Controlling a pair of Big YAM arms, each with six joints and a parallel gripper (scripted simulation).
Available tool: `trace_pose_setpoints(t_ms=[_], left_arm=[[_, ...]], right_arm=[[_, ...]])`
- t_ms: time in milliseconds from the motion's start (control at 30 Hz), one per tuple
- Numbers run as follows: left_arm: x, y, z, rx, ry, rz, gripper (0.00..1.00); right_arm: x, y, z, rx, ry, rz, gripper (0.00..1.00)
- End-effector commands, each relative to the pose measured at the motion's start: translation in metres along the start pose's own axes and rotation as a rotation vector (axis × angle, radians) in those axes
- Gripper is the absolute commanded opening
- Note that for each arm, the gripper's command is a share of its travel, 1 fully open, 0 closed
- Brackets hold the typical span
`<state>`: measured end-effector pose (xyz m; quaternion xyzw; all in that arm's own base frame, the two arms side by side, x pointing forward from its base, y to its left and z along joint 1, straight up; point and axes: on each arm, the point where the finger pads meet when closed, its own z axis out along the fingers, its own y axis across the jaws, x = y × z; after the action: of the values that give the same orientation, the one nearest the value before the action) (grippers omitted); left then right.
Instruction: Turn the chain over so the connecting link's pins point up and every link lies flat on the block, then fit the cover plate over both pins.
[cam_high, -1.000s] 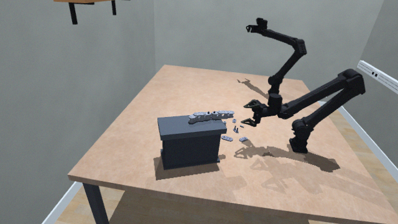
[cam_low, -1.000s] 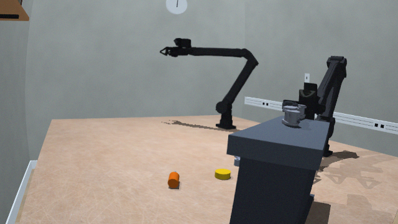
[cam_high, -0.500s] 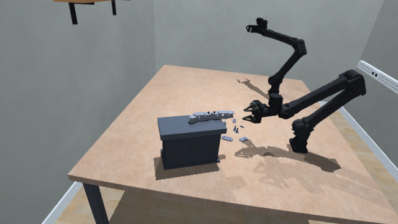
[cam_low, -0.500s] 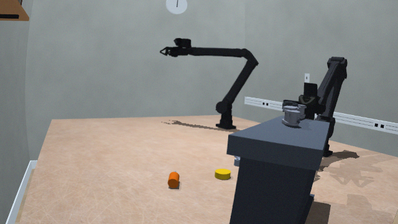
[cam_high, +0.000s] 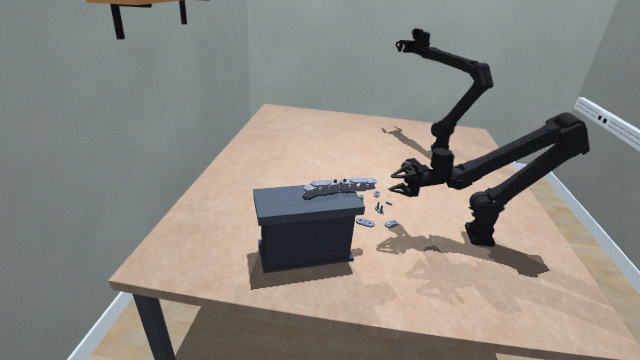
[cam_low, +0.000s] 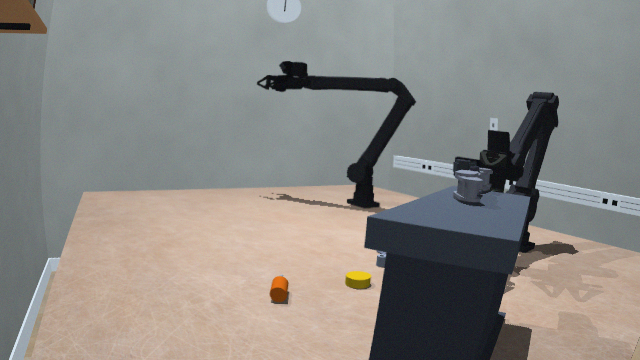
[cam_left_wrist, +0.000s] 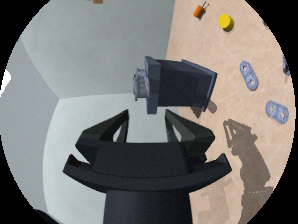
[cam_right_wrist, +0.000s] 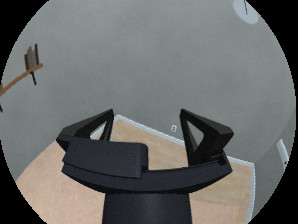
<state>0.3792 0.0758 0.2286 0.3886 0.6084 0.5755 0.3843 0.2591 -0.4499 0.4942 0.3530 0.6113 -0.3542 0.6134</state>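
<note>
The grey chain (cam_high: 340, 186) lies along the top of the dark block (cam_high: 305, 225), with its right end hanging past the block's corner. My left gripper (cam_high: 400, 181) hovers level with that end, a short gap to its right. Its fingers are partly open with nothing between them. In the left wrist view the fingers point at the block (cam_left_wrist: 180, 86) and the chain (cam_left_wrist: 141, 86). Two flat plates (cam_high: 365, 222) (cam_high: 391, 224) lie on the table below. My right gripper (cam_high: 400, 46) is open and empty, high in the air, and its fingers also show in the right wrist view (cam_right_wrist: 149, 129).
Small loose pins (cam_high: 378, 207) stand on the table beside the block. An orange cylinder (cam_low: 279, 289) and a yellow disc (cam_low: 358, 279) lie on the table on the block's other side.
</note>
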Motion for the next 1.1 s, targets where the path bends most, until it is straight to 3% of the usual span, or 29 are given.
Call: trace_pose_setpoints(t_ms=[0,333,400,467,567,633,700,967,1067], left_arm=[[-0.015,0.031,0.022,0.000,-0.010,-0.084,0.53],[-0.032,0.061,0.038,0.147,0.009,-0.282,0.53],[-0.033,0.079,0.035,0.150,0.011,-0.327,0.53],[-0.033,0.079,0.035,0.150,0.011,-0.327,0.53],[-0.038,0.078,0.040,0.215,0.031,-0.362,0.53],[-0.031,0.071,0.057,0.267,0.078,-0.389,0.53],[-0.035,0.091,0.061,0.258,0.067,-0.444,0.53],[-0.039,0.104,0.102,0.372,0.132,-0.598,0.53],[-0.040,0.103,0.106,0.389,0.142,-0.616,0.53]], right_arm=[[-0.044,0.004,0.002,-0.005,-0.064,0.000,1.00],[-0.044,0.004,0.002,-0.005,-0.064,0.000,1.00],[-0.044,0.004,0.002,-0.005,-0.064,0.000,1.00],[-0.044,0.004,0.002,-0.005,-0.064,0.000,1.00],[-0.044,0.004,0.002,-0.005,-0.064,0.000,1.00],[-0.044,0.004,0.002,-0.005,-0.064,0.000,1.00],[-0.044,0.004,0.002,-0.005,-0.064,0.000,1.00],[-0.044,0.004,0.002,-0.005,-0.064,0.000,1.00],[-0.044,0.004,0.002,-0.005,-0.064,0.000,1.00]])
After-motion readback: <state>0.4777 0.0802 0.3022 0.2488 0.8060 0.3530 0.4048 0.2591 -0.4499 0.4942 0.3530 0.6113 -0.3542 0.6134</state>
